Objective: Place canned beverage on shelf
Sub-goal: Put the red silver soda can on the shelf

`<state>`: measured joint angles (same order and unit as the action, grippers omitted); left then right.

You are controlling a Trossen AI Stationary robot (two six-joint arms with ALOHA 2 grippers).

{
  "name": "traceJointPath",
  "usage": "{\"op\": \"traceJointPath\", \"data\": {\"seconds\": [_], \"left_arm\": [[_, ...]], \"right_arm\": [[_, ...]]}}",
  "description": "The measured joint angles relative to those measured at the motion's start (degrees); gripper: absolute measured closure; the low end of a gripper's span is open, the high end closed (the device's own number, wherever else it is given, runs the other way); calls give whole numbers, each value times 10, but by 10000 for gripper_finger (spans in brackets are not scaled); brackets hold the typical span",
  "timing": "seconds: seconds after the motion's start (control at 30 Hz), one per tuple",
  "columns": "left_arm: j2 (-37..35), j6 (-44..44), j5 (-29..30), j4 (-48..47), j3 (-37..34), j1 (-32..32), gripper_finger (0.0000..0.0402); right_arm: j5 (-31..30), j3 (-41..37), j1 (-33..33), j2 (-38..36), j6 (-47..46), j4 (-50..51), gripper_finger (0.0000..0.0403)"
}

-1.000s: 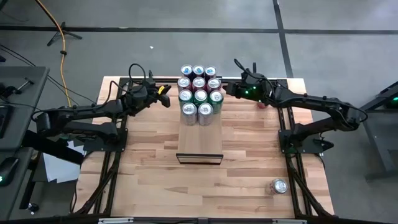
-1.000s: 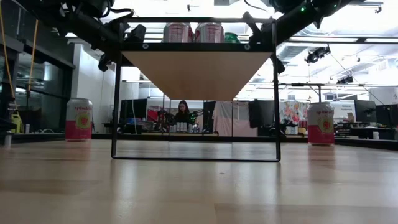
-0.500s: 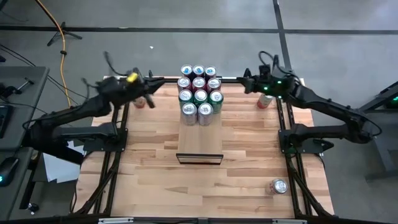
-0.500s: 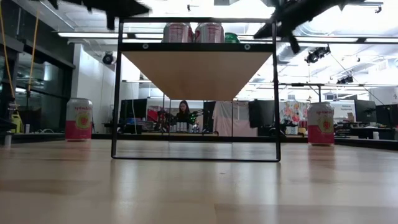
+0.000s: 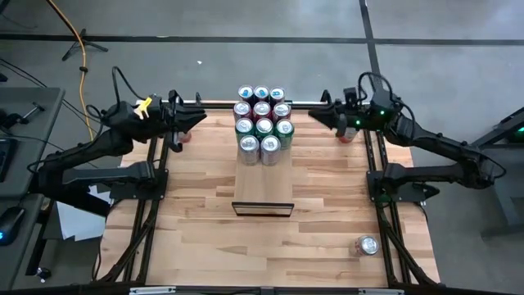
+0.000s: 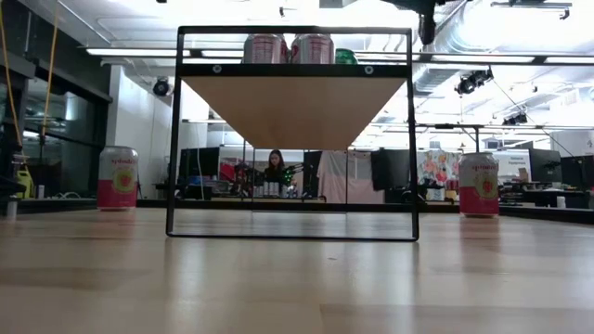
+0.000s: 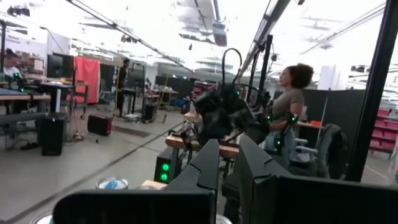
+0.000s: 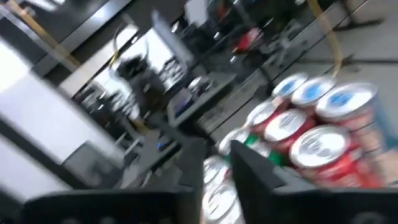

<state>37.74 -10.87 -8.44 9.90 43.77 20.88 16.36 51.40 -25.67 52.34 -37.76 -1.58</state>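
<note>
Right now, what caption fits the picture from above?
Eleven cans crowd the shelf's far end; the left gripper and right gripper flank them.

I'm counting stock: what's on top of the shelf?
Eleven cans stand clustered at the far end of the shelf; its near part is bare. Labels are hidden from above.

A grey concrete floor (image 5: 246, 49) with dark seams surrounds the plank-patterned tabletop (image 5: 205, 238). At ten o'clock a yellow cable (image 5: 80, 49) trails across it. Level across, ceiling strip lights (image 6: 139, 51) glow, and a seated person (image 6: 275, 165) works among distant desks (image 6: 538, 199).
</note>
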Motion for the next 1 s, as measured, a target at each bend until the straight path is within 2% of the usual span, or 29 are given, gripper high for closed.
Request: {"op": "traceJointPath", "data": {"seconds": [0.2, 0.33, 0.43, 0.5, 0.6, 0.7, 0.8, 0.9, 1.0], "left_arm": [[1, -11, 10, 3, 0, 0, 401], [1, -28, 33, 2, 0, 0, 401], [1, -54, 52, 5, 0, 0, 401], [1, -67, 60, 5, 0, 0, 401], [1, -80, 62, 6, 0, 0, 401], [1, -81, 63, 6, 0, 0, 401], [1, -81, 63, 6, 0, 0, 401], [1, -79, 63, 7, 0, 0, 401], [1, -80, 62, 7, 0, 0, 401]], "right_arm": [[32, 0, 56, -3, 46, 1, 184], [120, 17, 72, -14, 40, 19, 87], [184, 47, 80, -14, 24, 46, 37], [207, 71, 88, -14, 17, 79, 19], [211, 117, 110, -14, 16, 174, 10], [193, 175, 150, -9, 12, 343, 9], [117, 229, 219, 3, -31, 559, 9], [36, 260, 310, 21, -151, 752, 9], [-14, 257, 406, 38, -330, 857, 9]]}}
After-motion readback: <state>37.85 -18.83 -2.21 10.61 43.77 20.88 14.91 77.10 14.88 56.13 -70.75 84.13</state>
